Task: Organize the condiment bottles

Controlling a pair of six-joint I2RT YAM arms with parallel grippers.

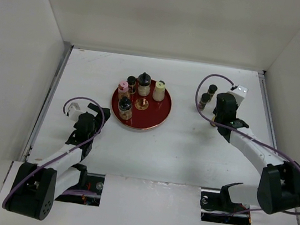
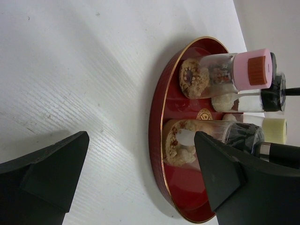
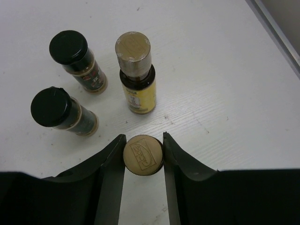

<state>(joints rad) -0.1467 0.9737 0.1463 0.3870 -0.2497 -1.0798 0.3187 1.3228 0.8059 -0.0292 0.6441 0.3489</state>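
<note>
One small gold-capped bottle (image 3: pixel 143 154), bottom centre, sits clamped in the right gripper (image 3: pixel 144 138); releasing it on the spot looks next.

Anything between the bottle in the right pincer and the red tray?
Bare table up to the red tray; two black-capped bottles stand just left of the right pincer, skirting that path.

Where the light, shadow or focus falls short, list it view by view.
Top external: even light, faint shadows, the bottles on the red tray too small to read. Left wrist: the left fingers are dark and soft, a broad grey shadow crosses the table, the pink-capped bottle is sharp. Right wrist: the gold-capped bottle is crisp, the right fingers lack detail.
</note>
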